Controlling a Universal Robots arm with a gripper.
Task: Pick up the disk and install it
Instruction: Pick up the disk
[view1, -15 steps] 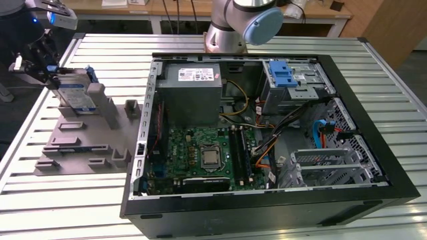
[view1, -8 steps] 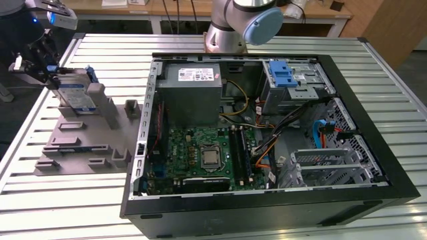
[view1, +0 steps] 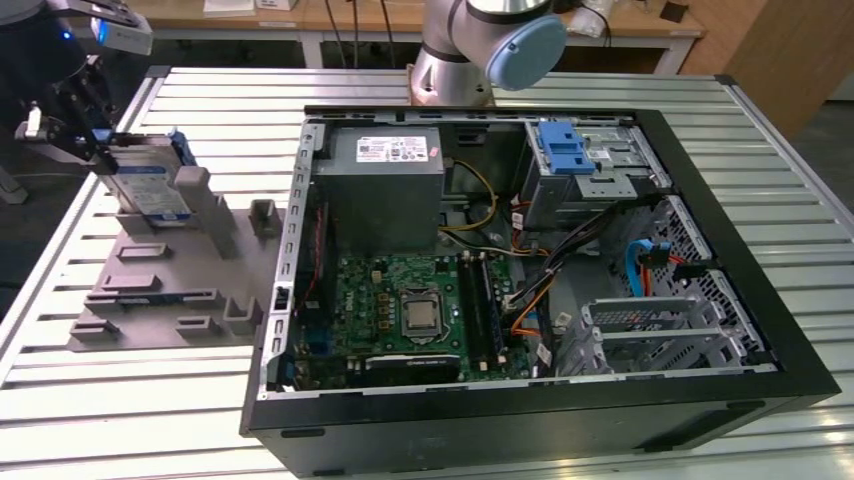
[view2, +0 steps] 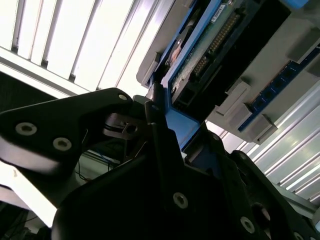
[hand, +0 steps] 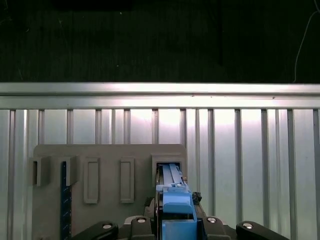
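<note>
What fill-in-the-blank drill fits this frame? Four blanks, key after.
1. The disk stands ____ in the grey fixture.
2. The carrier framing the disk is ____.
3. In the exterior view, the fixture lies to the ____ of the open computer case.
4. The gripper clamps the top edge of the ____.
Missing words: upright; blue; left; disk.
</note>
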